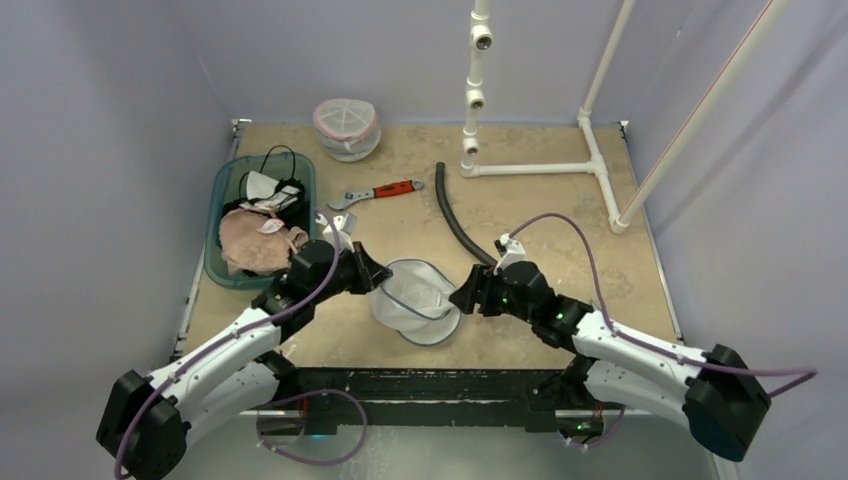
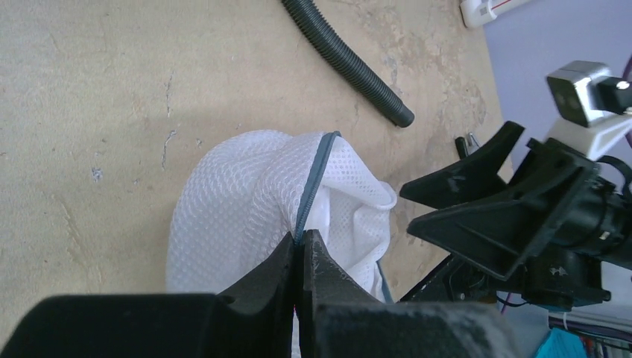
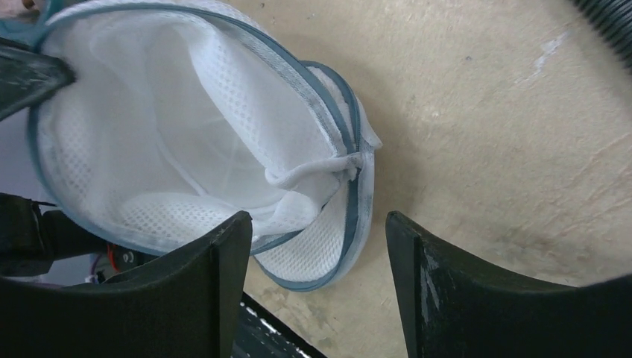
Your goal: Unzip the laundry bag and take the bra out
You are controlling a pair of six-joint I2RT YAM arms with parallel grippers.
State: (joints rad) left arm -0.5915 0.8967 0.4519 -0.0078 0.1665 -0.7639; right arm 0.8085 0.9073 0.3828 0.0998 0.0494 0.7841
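Note:
The white mesh laundry bag (image 1: 415,300) with grey-blue zipper trim lies open near the table's front edge. My left gripper (image 1: 385,280) is at its left side, shut on the bag's zipper edge (image 2: 313,179); in the left wrist view the fingertips (image 2: 302,240) pinch the trim with mesh (image 2: 238,194) bulging beyond. My right gripper (image 1: 462,297) is at the bag's right side, open (image 3: 317,218), its fingers straddling the lower rim without touching. The bag's inside (image 3: 186,112) shows only white mesh. A beige bra (image 1: 258,243) lies in the teal bin (image 1: 222,190).
A red-handled wrench (image 1: 378,192) and a black hose (image 1: 455,220) lie behind the bag. A second round mesh bag (image 1: 346,127) sits at the back. A white pipe frame (image 1: 530,168) stands at the back right. The table's front edge is just below the bag.

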